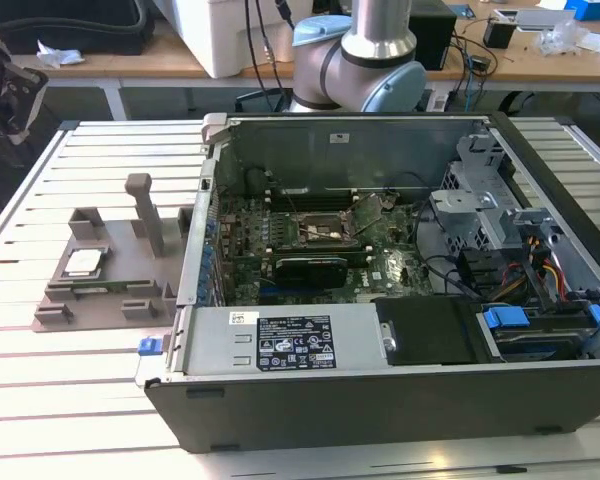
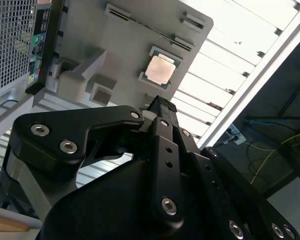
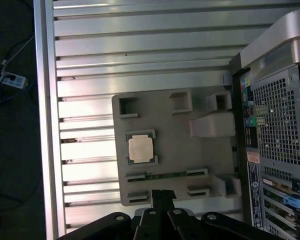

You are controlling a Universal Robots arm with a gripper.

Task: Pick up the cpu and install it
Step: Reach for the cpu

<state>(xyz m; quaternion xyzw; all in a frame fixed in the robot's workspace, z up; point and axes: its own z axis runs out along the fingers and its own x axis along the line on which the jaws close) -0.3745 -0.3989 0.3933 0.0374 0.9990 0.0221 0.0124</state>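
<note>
Workstation with the chip waiting in its holder. The cpu point(image 1: 83, 262) is lying flat, pale metal face up, in a shallow square recess of the grey fixture point(image 1: 110, 290). The recess is sitting in the part of the fixture away from the computer case point(image 1: 380, 400). In both wrist views the cpu point(image 2: 160, 69) point(image 3: 141, 148) is showing a silver top with a thin darker rim, framed by low corner tabs of the fixture point(image 2: 120, 45) point(image 3: 180, 145).

The fixture is resting on the slatted metal table point(image 1: 80, 400), and the open case is standing just beside it on the exterior view's right. A tall upright post point(image 1: 145, 210) is rising from the fixture between the chip and the case. Inside the case, well apart from the fixture, the green board point(image 1: 380, 265) is lying exposed with its square socket point(image 1: 325, 232) and a long black card point(image 1: 310, 268) just beside that socket.

The gripper point(image 2: 161, 104) point(image 3: 162, 192) is hanging above the fixture, with its fingertips over the fixture's edge near the chip and touching nothing. Its two black fingers point(image 3: 157, 200) are pressing together, narrow, with nothing between them. The robot arm point(image 1: 375, 50) is standing beyond the case, on the far side from the fixture.
</note>
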